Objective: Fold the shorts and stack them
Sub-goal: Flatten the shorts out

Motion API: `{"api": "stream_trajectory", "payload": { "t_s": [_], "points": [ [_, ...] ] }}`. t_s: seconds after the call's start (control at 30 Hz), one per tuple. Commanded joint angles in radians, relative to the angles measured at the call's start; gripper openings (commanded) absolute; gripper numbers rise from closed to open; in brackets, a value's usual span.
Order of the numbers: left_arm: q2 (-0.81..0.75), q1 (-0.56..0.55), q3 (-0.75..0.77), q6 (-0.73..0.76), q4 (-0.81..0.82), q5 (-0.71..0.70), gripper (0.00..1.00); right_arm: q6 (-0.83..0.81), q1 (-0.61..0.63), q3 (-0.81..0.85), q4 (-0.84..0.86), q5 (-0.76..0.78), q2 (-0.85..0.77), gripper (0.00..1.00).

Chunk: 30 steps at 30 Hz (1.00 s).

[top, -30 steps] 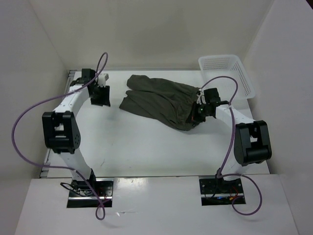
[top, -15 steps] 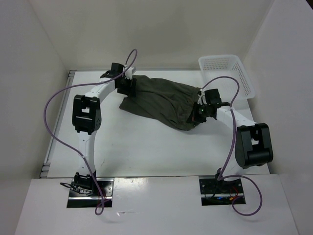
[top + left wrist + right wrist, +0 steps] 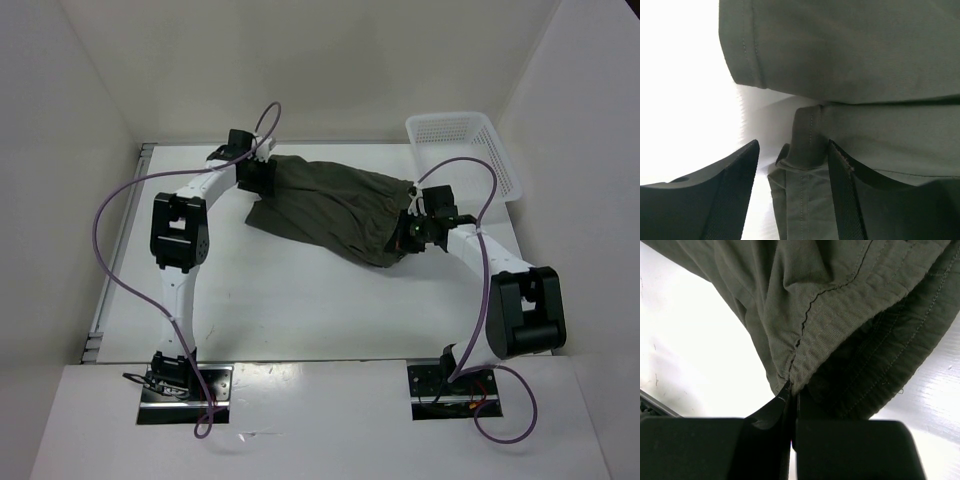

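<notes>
The right gripper is clenched, its two black fingers pinched tight on the ribbed, gathered waistband of the shorts. The left gripper stands released, its two cross-hatched black pads spread either side of a stitched leg hem; whether either pad touches the cloth is hard to say. The one pair of shorts, dark olive-green woven cloth, lies crumpled across the far middle of the glossy white table, legs toward the left arm, waistband toward the right. One rectangular white plastic lattice basket sits at the far right corner, apart from the shorts
</notes>
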Motion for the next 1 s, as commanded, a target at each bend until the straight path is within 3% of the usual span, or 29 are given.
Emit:
{"api": "stream_trajectory", "payload": {
  "t_s": [0.0, 0.13, 0.2, 0.27, 0.3, 0.4, 0.53, 0.67, 0.73, 0.77, 0.83, 0.97],
  "points": [
    [0.005, -0.005, 0.015, 0.004, 0.005, 0.032, 0.62, 0.006, 0.006, -0.013, 0.027, 0.008, -0.042, 0.00],
    [0.014, -0.014, 0.031, 0.004, -0.046, 0.070, 0.52, 0.006, 0.006, -0.004, 0.017, 0.019, -0.042, 0.00],
    [0.027, -0.014, 0.045, 0.004, -0.112, 0.093, 0.42, 0.006, 0.006, -0.004, 0.028, 0.019, -0.053, 0.00],
    [0.027, -0.014, 0.021, 0.004, -0.112, 0.113, 0.29, 0.015, 0.006, -0.004, 0.039, 0.019, -0.053, 0.00],
    [0.012, -0.014, 0.007, 0.004, -0.100, 0.113, 0.15, 0.015, 0.006, -0.004, 0.039, 0.019, -0.053, 0.00],
    [0.001, -0.014, -0.004, 0.004, -0.100, 0.113, 0.01, 0.015, 0.006, 0.005, 0.039, 0.019, -0.035, 0.00],
    [-0.051, -0.005, 0.069, 0.004, -0.127, 0.113, 0.00, 0.005, 0.006, 0.086, 0.048, 0.019, 0.013, 0.00],
    [-0.130, 0.080, 0.247, 0.004, -0.317, 0.072, 0.00, -0.017, 0.006, 0.252, -0.053, 0.019, 0.053, 0.00],
    [-0.234, 0.102, 0.233, 0.004, -0.406, 0.006, 0.00, -0.038, -0.006, 0.268, -0.139, 0.019, 0.019, 0.00],
    [-0.278, 0.102, 0.193, 0.004, -0.433, -0.017, 0.00, -0.039, -0.006, 0.259, -0.170, 0.019, 0.002, 0.00],
    [-0.428, 0.111, -0.026, 0.004, -0.514, -0.063, 0.00, -0.039, -0.044, 0.194, -0.234, 0.019, -0.039, 0.00],
    [-0.532, 0.137, -0.298, 0.004, -0.716, -0.024, 0.00, 0.024, -0.054, 0.120, -0.256, 0.007, -0.136, 0.00]
  ]
}}
